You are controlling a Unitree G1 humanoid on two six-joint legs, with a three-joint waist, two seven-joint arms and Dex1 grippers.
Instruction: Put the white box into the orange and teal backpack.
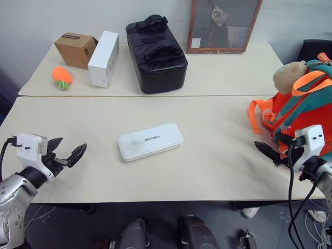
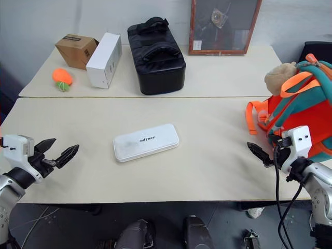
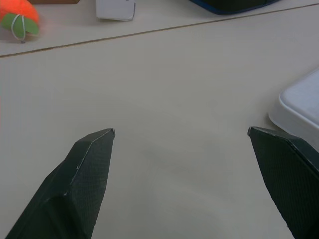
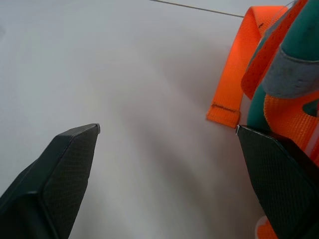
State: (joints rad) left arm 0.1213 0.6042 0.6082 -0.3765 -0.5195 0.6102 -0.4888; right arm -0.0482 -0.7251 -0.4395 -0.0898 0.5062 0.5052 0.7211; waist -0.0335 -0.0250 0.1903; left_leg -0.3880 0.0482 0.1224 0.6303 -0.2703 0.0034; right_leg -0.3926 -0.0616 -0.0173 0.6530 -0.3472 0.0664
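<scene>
**Q:** Reading from the left, where does the white box lie relative to each claw?

**A:** My left claw (image 1: 65,151) hangs at the near left edge of the bench (image 1: 218,161), jaws spread wide, holding nothing. The white box (image 1: 150,141) lies flat to its right and slightly ahead, in the middle of the bench; one rounded corner of it shows just beside my left claw's inner finger in the left wrist view. Its long axis runs roughly across my front, the right end tilted a little away from me. Further right, my right claw (image 2: 262,154) is likewise wide open and empty, with the orange and teal backpack (image 2: 306,111) just beside its outer finger.

**Q:** Which arm is nearer the box?

**A:** As I judge it, the left, though not by much; the box sits between both claws, well apart from the backpack. Since its short side faces neither claw squarely, a grip across the narrow width would call for turning the wrist.
</scene>
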